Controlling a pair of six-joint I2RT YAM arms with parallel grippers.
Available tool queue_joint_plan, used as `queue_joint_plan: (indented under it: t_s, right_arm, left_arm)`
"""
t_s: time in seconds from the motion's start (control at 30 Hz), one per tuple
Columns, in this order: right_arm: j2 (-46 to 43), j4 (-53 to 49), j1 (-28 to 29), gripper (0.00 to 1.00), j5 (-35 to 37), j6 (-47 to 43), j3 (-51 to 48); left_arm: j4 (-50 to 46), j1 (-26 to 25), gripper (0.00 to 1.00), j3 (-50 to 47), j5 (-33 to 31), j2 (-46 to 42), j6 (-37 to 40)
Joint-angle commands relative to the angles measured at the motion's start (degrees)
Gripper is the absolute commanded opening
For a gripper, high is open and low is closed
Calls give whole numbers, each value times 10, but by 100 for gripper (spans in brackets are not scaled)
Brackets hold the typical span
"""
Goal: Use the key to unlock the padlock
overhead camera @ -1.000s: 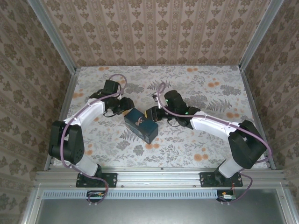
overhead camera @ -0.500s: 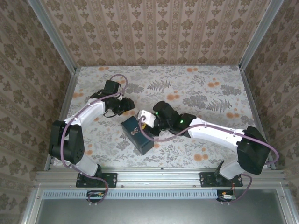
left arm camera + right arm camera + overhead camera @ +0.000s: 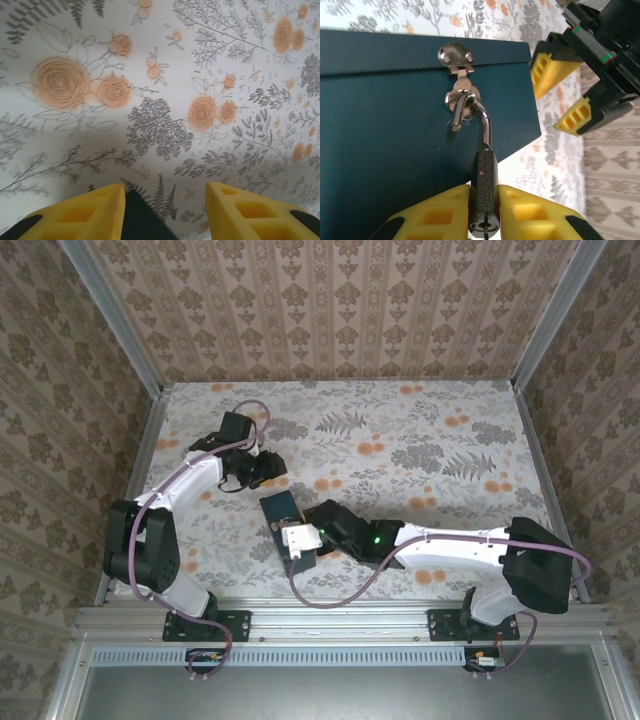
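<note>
- The padlock (image 3: 484, 172) is a small dark-grey body, upright between the yellow fingers of my right gripper (image 3: 484, 194), which is clamped on its two flat sides.
- Its silvery shackle (image 3: 487, 122) curves up from the body and hooks through the metal hasp (image 3: 456, 56) on the front of the dark blue box (image 3: 385, 130).
- At the lower end of the padlock, down between my fingers, there is a pale glint. It is cut off by the frame edge, and I cannot tell whether that is the key.
- From above, my right gripper (image 3: 298, 540) lies against the long right side of the box (image 3: 280, 508), with the arm stretched low across the table (image 3: 450, 440) from the right.
- The box lies on the flowered table top, tilted at an angle to the table's edges.
- My left gripper (image 3: 268, 468) sits just beyond the far end of the box, near it but apart from it.
- My right wrist camera sees that left gripper (image 3: 555, 95) past the corner of the box, its yellow fingers spread with nothing in them.
- My left wrist camera shows the left gripper (image 3: 165, 190) with fingers wide apart over the flowered cloth, and a dark wedge (image 3: 140, 220) between them that I cannot identify.
</note>
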Motion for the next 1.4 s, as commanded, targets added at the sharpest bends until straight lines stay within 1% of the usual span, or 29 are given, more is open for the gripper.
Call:
queue_joint_plan:
  t_s: [0.0, 0.1, 0.2, 0.23, 0.43, 0.5, 0.6, 0.63, 0.67, 0.7, 0.73, 0.8, 0.9, 1.0, 1.03, 1.17, 1.37]
  right_arm:
    - [37, 72, 13, 9, 95, -100, -31]
    - [73, 111, 19, 8, 128, -135, -30]
    - [115, 161, 19, 3, 165, -168, -32]
    - [126, 187, 18, 2, 172, -178, -36]
    - [146, 291, 6, 3, 151, -213, -70]
    - [152, 315, 1, 4, 128, -233, -83]
    - [177, 349, -6, 12, 112, -265, -89]
    - [187, 365, -9, 16, 108, -275, -90]
    - [194, 370, -10, 25, 108, -279, -88]
    - [199, 370, -10, 31, 109, -281, -87]
    - [199, 371, -10, 35, 108, -278, -87]
    - [184, 348, -9, 39, 101, -257, -91]
    - [145, 275, -9, 44, 87, -207, -93]
    - [106, 210, -10, 46, 63, -161, -98]
    - [95, 186, -10, 49, 55, -148, -99]
    - [68, 121, -10, 51, 32, -108, -101]
    - [84, 178, -10, 50, 50, -112, -90]
  left_arm:
    - [-54, 15, 48, 1, -10, -42, 36]
    - [-66, 19, 48, -10, -6, -43, 55]
    - [-63, 14, 48, -18, 17, -28, 68]
    - [-64, 9, 47, -20, 13, -23, 75]
    - [-72, 8, 47, -14, -9, 5, 101]
    - [-74, 6, 46, -6, 0, 14, 106]
    - [-63, 0, 46, -2, 18, 20, 101]
    - [-60, 0, 46, -1, 22, 23, 97]
    - [-57, 2, 46, -2, 22, 25, 92]
    - [-54, 6, 46, -1, 21, 27, 88]
    - [-50, 13, 46, -1, 21, 28, 84]
    - [-44, 25, 46, -3, 21, 27, 76]
    - [-36, 39, 46, 0, 18, 22, 69]
    - [-33, 43, 46, 8, 18, 27, 66]
    - [-30, 42, 46, 9, 19, 29, 64]
    - [-17, 43, 45, 14, 21, 41, 54]
    - [-7, 30, 45, 12, 24, 51, 47]
